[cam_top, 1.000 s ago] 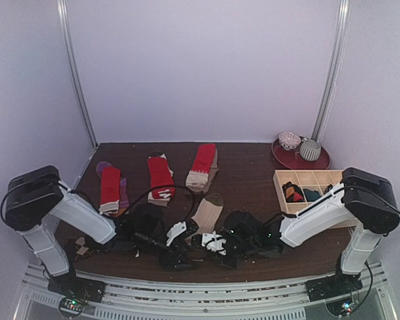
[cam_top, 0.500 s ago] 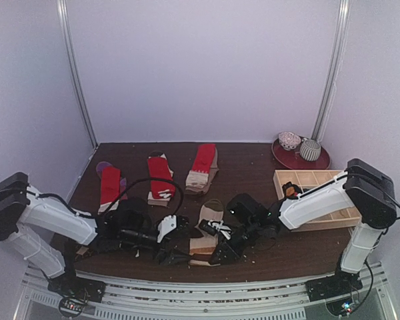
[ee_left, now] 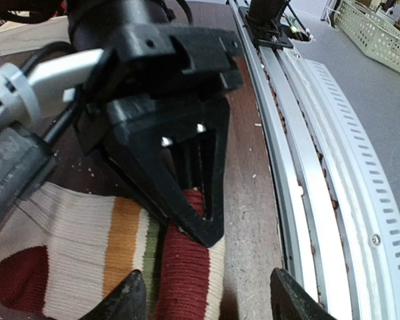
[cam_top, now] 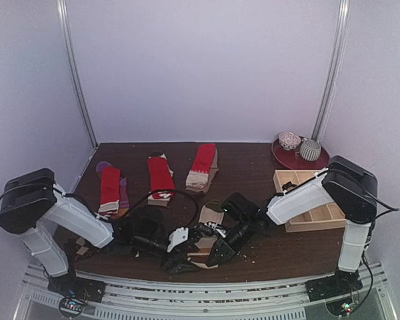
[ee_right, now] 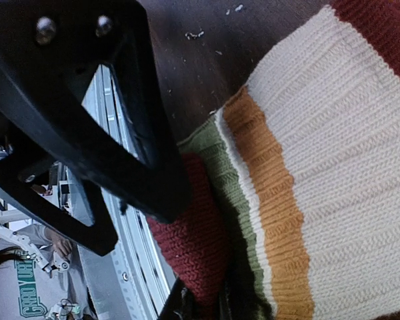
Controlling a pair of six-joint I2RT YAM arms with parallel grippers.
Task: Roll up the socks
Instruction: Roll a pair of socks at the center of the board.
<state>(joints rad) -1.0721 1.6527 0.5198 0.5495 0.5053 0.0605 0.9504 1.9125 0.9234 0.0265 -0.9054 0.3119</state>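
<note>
The beige banded sock (cam_top: 207,223) is lying flat on the bench (cam_top: 253,167), to the left of the wooden tray (cam_top: 320,217) in the overhead view and nearer the front edge than the tray. The right gripper (ee_left: 200,223) is reaching away from the tray to the sock's dark-red cuff (ee_right: 187,247), its jaws pinching narrow on that cuff. The left gripper (ee_left: 207,283) is hovering on the far side of the sock from the tray, facing the right one, its jaws standing wide apart above the cuff end, not closed on it. Three red socks (cam_top: 160,175) are lying further back, also left of the tray.
</note>
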